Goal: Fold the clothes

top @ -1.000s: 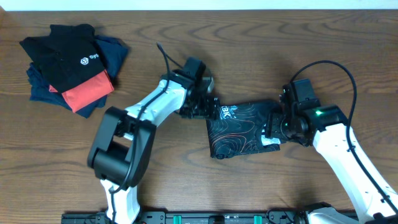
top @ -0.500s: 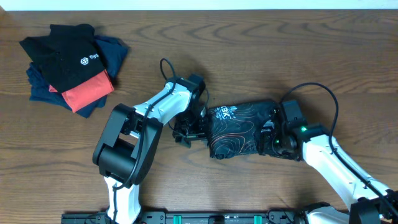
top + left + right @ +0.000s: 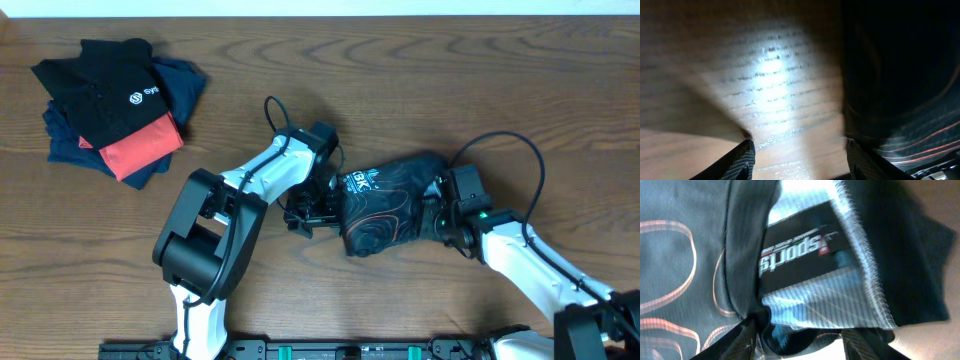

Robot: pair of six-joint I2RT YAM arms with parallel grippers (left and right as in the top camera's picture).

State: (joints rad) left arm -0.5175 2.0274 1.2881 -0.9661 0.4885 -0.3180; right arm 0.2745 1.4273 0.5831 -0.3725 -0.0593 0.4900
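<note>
left arm [image 3: 255, 175] bent inward; left gripper [image 3: 800, 152] jaws apart | right arm [image 3: 525, 262] low; right gripper [image 3: 800, 330] jaws apart

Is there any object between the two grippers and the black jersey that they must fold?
Nothing visible does. The left gripper sits at the left edge of the jersey, the right gripper at its right edge.

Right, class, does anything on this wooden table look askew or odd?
The shiny black jersey with copper contour lines lies as a lumpy, bunched bundle with uneven edges, not a flat fold.
</note>
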